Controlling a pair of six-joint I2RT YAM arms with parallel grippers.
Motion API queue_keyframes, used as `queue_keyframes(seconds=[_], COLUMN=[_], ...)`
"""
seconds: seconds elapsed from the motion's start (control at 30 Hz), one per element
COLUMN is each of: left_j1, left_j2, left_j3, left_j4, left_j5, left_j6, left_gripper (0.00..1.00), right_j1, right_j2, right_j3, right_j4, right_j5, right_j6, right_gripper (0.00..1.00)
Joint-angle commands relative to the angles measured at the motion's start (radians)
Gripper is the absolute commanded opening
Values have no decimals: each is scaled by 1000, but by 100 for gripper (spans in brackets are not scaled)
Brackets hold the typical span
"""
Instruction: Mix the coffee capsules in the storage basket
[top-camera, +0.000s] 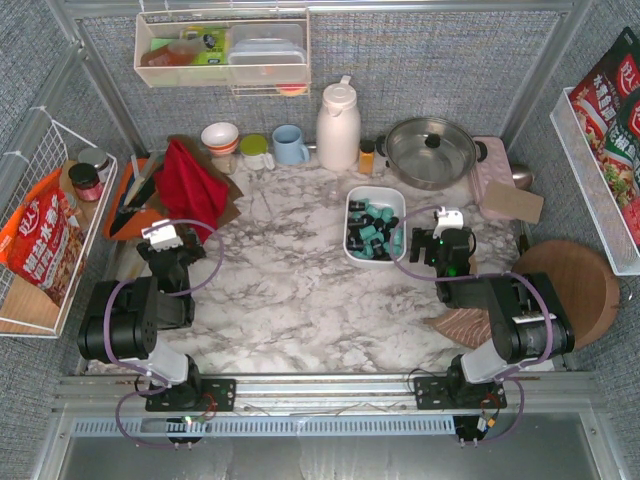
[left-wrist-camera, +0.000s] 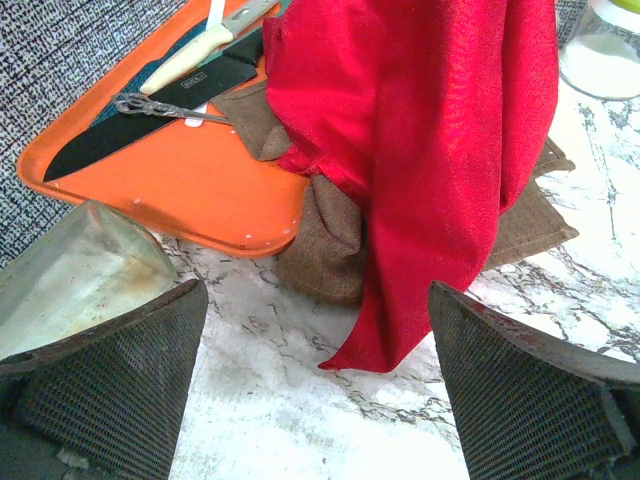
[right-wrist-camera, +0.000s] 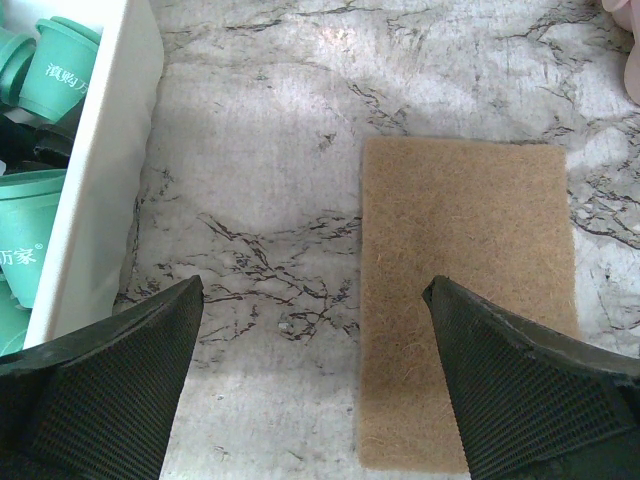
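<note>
The storage basket (top-camera: 376, 192), a white shallow tray, sits right of the table's middle. It holds the coffee capsules (top-camera: 372, 230), teal-green and black ones lying jumbled together. My right gripper (top-camera: 447, 220) hovers just right of the basket, open and empty. The right wrist view shows the basket's white wall (right-wrist-camera: 100, 170) at the left with teal capsules (right-wrist-camera: 60, 65) inside, and my open right gripper (right-wrist-camera: 313, 284) over marble and a tan fibre pad. My left gripper (top-camera: 160, 233) is far to the left, open and empty. In the left wrist view, my left gripper (left-wrist-camera: 318, 288) faces a red cloth (left-wrist-camera: 430, 140).
An orange tray (left-wrist-camera: 190, 170) with a knife lies beside the red cloth (top-camera: 190, 180) and a brown cloth (left-wrist-camera: 325, 245). A tan fibre pad (right-wrist-camera: 465, 290) lies right of the basket. A white jug (top-camera: 338, 125), a pot (top-camera: 432, 150) and a blue mug (top-camera: 290, 145) stand behind.
</note>
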Motion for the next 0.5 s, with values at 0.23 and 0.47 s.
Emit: queue_keyframes(seconds=[0.23, 0.47], left_j1=[3, 3], left_j2=[2, 2], left_j3=[1, 1], left_j4=[18, 18], left_j5=[4, 4], left_j6=[-5, -5], left_gripper=[99, 99], right_j1=[0, -21], right_j2=[-3, 2], right_j3=[7, 17], right_j4=[4, -10], right_j5=[-9, -50], right_j6=[4, 14], right_gripper=[99, 99])
